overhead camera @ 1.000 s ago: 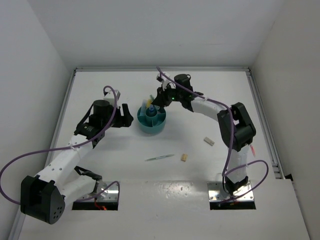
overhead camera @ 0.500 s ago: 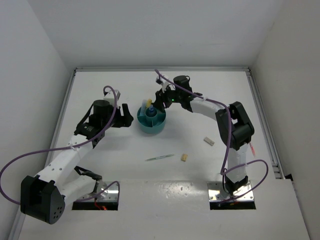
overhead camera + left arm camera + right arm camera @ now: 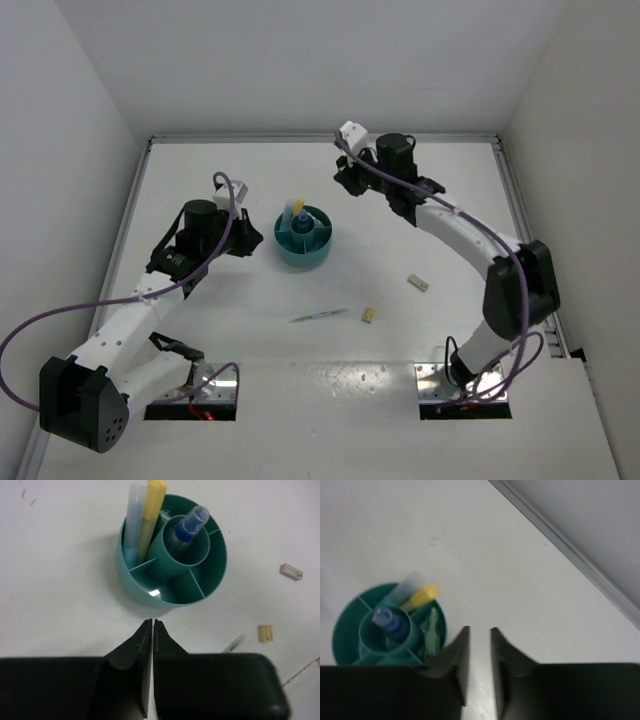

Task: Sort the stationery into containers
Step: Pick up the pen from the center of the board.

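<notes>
White table (image 3: pixel 200 170), one teal organiser (image 3: pixel 303 262), three loose items (image 3: pixel 320 315)

White flat table top (image 3: pixel 400 215) across ctr of overhead view. Boxed in by plain white walls: L wall (image 3: pixel 60 150), back wall (image 3: pixel 320 60), R wall (image 3: pixel 590 160). Thin grey metal rail (image 3: pixel 250 138) along far table edge, second grey rail (image 3: pixel 527 240) down R side. Two shiny metal base plates at btm, L plate (image 3: pixel 215 380) and R plate (image 3: pixel 435 380), w/ dark rectangular slots (image 3: pixel 465 410) just below. Grey strip (image 3: pixel 565 547) running diagonal, upper R of right wrist view. Few small dark scuffs (image 3: pixel 25 492) upper L of left wrist view.
</notes>
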Tool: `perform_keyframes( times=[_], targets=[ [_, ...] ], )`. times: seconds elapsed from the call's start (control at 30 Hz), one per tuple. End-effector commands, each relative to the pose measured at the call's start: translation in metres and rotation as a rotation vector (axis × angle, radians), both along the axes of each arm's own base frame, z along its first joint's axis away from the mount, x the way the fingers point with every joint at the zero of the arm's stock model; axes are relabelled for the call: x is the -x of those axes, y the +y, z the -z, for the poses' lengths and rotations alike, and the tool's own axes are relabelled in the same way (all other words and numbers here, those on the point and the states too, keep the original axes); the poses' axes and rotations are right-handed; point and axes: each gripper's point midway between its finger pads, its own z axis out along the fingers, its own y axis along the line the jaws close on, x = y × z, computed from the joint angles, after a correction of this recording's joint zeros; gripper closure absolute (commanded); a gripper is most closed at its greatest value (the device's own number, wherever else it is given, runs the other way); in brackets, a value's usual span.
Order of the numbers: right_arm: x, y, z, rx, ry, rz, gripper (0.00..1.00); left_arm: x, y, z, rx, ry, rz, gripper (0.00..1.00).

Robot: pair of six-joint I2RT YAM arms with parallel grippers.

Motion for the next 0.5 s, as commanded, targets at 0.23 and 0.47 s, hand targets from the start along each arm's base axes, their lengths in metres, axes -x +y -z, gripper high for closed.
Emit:
perform_keyframes(
  times=[0.23,0.47],
  targets=[
    [0.195,-0.082,0.092,0.550,0.152,-0.694,0.37,0.000,-0.004,-0.022,0.004,-0.082,0.029,0.24],
    [0.258,-0.034,0.118,0.403,0.190,-0.948,0.42,-0.001,0.003,-0.025,-0.007,-0.081,-0.011,0.23]
  ],
)
